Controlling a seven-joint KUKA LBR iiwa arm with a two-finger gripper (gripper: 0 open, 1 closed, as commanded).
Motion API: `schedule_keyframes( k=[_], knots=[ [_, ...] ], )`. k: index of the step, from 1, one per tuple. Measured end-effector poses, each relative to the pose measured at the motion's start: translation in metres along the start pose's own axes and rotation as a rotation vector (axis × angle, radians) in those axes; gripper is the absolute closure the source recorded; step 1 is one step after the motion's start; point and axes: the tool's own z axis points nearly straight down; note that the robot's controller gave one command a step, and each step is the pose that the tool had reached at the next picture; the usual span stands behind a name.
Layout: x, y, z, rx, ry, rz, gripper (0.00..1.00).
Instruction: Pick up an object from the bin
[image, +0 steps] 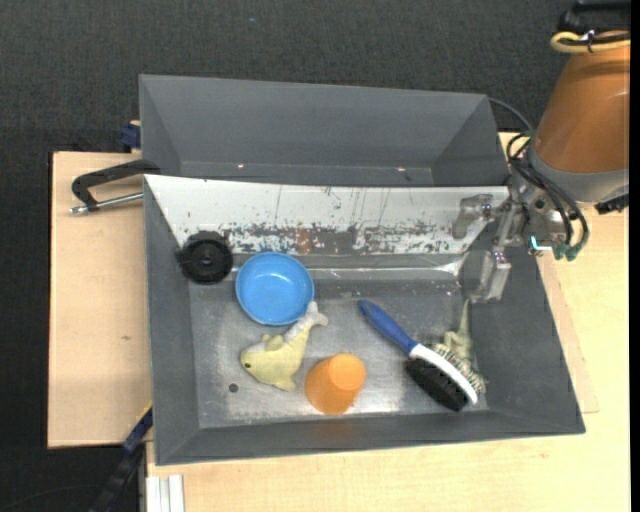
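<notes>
**Operator:** Where is my gripper?

**Spotter:** Your gripper (490, 288) hangs at the right of the frame. It is just inside the bin (180, 400), close to the right-hand wall and in front of the scratched back wall. The arm's orange cover (590, 100) sits above it in the upper right corner.

**Operator:** Is the claw apart or together?

**Spotter:** It is apart. From this angle two separate grey fingers show, with a gap between them.

**Operator:** What lies nearest to it?

**Spotter:** Look at the lower right of the frame, below your gripper. A brush (425, 362) with a blue handle and a black bristle head lies slantwise on the floor, its handle pointing up-left toward the middle. A small pale scrap (462, 350), yellowish, touches the right side of the head. A thin pale strand seems to rise from the scrap toward your gripper, though I can't say it reaches it.

**Operator:** And the rest?

**Spotter:** The rest is well apart from your gripper, in the left half:
- A blue bowl (275, 288) stands left of centre.
- A black round cap (205, 260) lies just left of the bowl, by the left wall.
- A pale yellow soft toy (278, 358) lies just below the bowl, with one tip against its rim.
- An orange cup (335, 384) lies on its side just right of the toy, at bottom centre.
</notes>
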Motion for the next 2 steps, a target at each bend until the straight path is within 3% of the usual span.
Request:
schedule_keyframes(
  k=[1,2],
  knots=[
    [0.021,0.001,0.074,-0.001,-0.001,0.191,0.0],
    [0.055,0.03,0.17,-0.003,0.001,-0.065,0.0]
  ],
)
